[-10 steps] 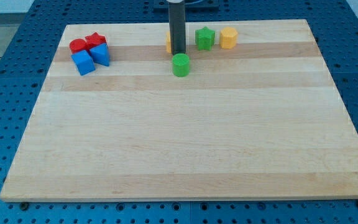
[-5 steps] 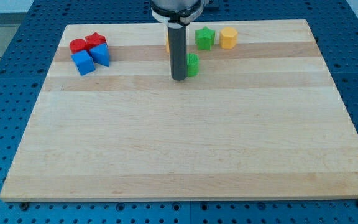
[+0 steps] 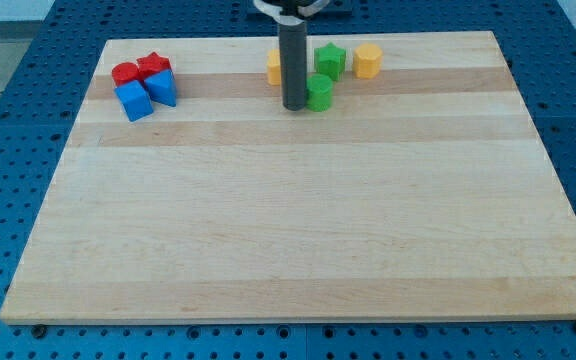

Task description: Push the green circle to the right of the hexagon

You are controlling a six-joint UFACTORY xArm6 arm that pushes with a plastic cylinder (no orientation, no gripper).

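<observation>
The green circle [image 3: 320,92] stands near the top of the wooden board [image 3: 298,230], just below the green star [image 3: 330,61]. My tip [image 3: 294,105] touches the circle's left side. The yellow hexagon [image 3: 368,61] stands to the right of the star, up and to the right of the circle. A second yellow block [image 3: 273,67] is partly hidden behind the rod, to its left.
At the board's top left sit a red circle [image 3: 125,73], a red star [image 3: 153,67] and two blue blocks [image 3: 134,101] [image 3: 161,87], packed together. The board lies on a blue perforated table.
My tip moved from above the green circle down to its left side, then up and right, pushing the circle rightward and up toward the green star.
</observation>
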